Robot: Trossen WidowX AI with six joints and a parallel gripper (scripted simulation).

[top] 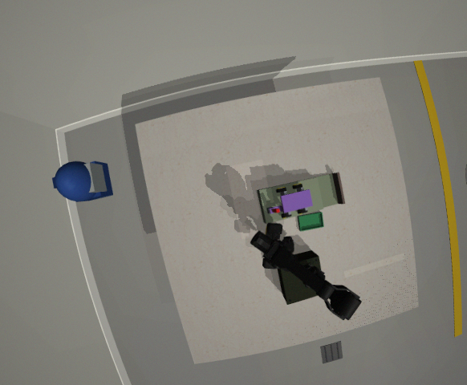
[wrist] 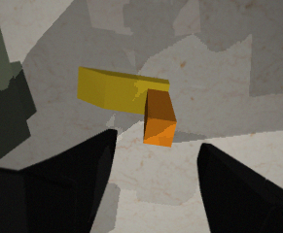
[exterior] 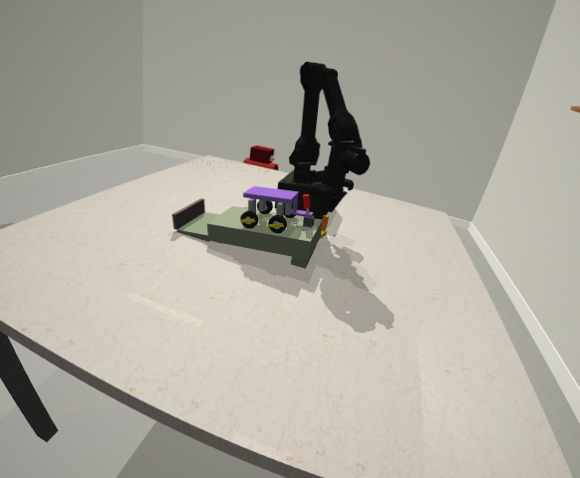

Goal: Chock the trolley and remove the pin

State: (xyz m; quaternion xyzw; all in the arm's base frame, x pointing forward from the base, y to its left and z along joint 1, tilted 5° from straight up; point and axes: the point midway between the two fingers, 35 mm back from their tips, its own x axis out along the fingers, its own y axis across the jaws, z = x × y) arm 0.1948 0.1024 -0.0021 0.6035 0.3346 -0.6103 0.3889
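The purple trolley (top: 296, 200) (exterior: 270, 193) stands on the green ramp (top: 322, 190) (exterior: 254, 238). The red-headed stop pin (top: 276, 210) (exterior: 306, 201) stands upright at its uphill end. The yellow chock (wrist: 117, 92) lies on the table beside the ramp's uphill end; its orange handle (exterior: 325, 223) (wrist: 159, 131) points up. The arm hides the chock in the top view. My gripper (exterior: 330, 210) (wrist: 158, 145) is open and empty above the chock, with the handle showing between and slightly beyond the fingertips in the wrist view. The green tray (top: 311, 228) sits beside the ramp, hidden in the exterior view.
A dark end board (top: 339, 188) (exterior: 188, 213) stands at the ramp's downhill end. The arm's dark base block (top: 298, 285) is beside the tray. The ramp's uphill end shows at the left edge of the wrist view.
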